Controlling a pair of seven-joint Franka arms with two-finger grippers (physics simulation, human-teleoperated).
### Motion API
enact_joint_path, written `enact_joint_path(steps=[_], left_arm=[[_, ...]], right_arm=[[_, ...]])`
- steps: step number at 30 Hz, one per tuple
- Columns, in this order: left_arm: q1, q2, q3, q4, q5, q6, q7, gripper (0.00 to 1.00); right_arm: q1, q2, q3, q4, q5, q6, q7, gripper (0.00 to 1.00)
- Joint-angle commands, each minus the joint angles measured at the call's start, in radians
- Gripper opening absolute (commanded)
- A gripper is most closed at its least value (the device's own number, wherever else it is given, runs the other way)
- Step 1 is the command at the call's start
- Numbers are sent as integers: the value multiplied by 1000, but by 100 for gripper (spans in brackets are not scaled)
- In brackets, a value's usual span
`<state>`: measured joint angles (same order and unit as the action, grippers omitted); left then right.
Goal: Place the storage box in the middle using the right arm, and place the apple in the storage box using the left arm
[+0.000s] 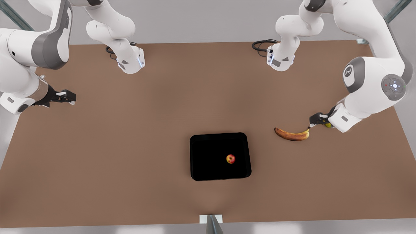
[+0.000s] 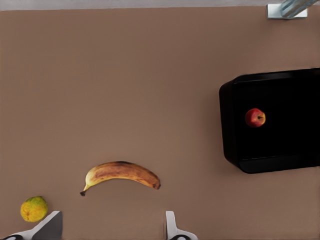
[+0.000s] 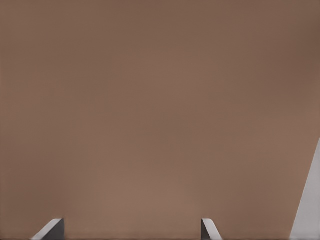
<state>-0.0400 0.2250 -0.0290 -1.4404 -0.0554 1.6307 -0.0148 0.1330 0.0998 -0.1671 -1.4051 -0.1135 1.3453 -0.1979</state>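
Observation:
The black storage box (image 1: 208, 162) sits on the brown table near the middle of its front edge, and the small red apple (image 1: 230, 159) lies inside it, right of its centre. The left wrist view shows the storage box (image 2: 285, 145) with the apple (image 2: 255, 117) in it. My left gripper (image 1: 313, 122) hovers open at the front view's right, beside the banana's stem end, well away from the box; its fingertips (image 2: 170, 227) are spread with nothing between them. My right gripper (image 1: 70, 97) waits open at the front view's far left, over bare table (image 3: 150, 125).
A spotted banana (image 1: 291, 135) lies right of the box, also seen from the left wrist (image 2: 120, 172). A yellow-green round fruit (image 2: 34, 208) rests by my left gripper, half hidden under it (image 1: 328, 125). Both arm bases and their cables stand at the table's back edge.

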Motion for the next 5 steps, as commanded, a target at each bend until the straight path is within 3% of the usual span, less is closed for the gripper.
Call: enact_joint_path(steps=[1, 2, 5], left_arm=[[6, -21, 0, -20, 22, 8, -1, 100], [6, -90, -2, -130, 22, 84, -4, 100], [-5, -110, -6, -160, 20, 92, -40, 100]], right_arm=[[0, 0, 0, 0, 0, 0, 0, 100], [0, 0, 0, -2, 0, 0, 0, 100], [0, 1, 0, -2, 0, 0, 0, 100]])
